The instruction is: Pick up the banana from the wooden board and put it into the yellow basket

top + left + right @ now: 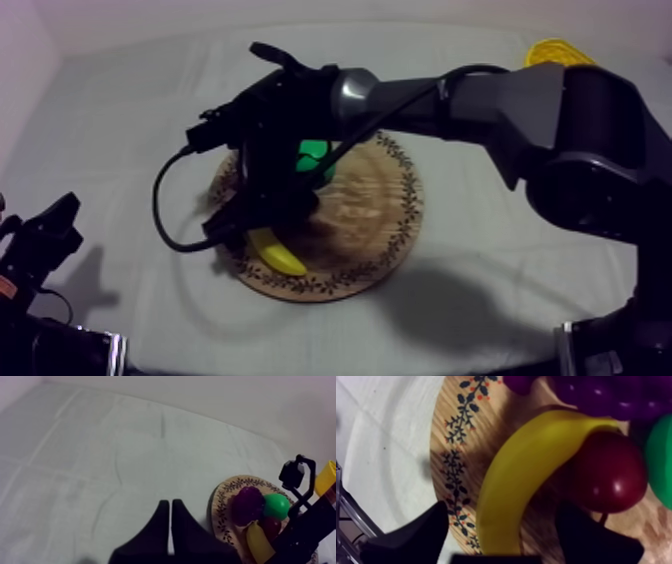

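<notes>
The yellow banana (276, 255) lies on the left front part of the round wooden board (385, 215). Seen from the right wrist, the banana (536, 461) curves past the small red fruit (608, 473), with the purple grapes (596, 393) beyond and the green pear (661, 446) beside them. My right gripper (250, 228) hangs low over the banana, open, one finger (421, 536) on each side with a gap to the fruit. My left gripper (45, 240) rests at the table's near left, and its fingers (171, 513) lie together as a wedge.
The yellow basket (555, 50) stands at the far right behind my right arm; its corner (326, 476) also shows beyond the board (225, 506) in the left wrist view. Grey-white cloth spreads around the board.
</notes>
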Controlling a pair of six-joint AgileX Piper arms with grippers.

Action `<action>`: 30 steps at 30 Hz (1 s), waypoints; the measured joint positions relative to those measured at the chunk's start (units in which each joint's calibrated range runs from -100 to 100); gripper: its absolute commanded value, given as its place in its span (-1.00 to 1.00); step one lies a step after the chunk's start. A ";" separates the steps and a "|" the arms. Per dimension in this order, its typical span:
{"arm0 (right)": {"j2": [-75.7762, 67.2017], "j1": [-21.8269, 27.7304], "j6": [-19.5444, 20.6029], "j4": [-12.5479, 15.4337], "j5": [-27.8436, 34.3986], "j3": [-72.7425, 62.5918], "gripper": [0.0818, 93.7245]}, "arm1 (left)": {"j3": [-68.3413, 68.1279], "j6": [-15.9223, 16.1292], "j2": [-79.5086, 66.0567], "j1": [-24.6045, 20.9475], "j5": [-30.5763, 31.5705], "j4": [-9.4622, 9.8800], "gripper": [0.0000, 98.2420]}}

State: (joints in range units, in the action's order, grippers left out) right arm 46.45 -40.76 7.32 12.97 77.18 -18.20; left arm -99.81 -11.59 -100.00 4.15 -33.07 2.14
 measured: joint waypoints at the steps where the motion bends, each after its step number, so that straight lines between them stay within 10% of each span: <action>1: 0.08 0.00 -0.09 0.09 0.22 -0.19 0.08 | 0.00 0.00 0.00 0.00 0.00 0.00 -1.00; 30: -2.79 -1.35 -1.82 -0.26 3.96 0.71 -0.63 | 0.00 0.00 0.00 0.00 0.00 0.00 -1.00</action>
State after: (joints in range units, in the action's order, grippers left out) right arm 43.66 -42.11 5.50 12.71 81.14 -17.49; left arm -99.81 -11.59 -100.00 4.15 -33.07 2.14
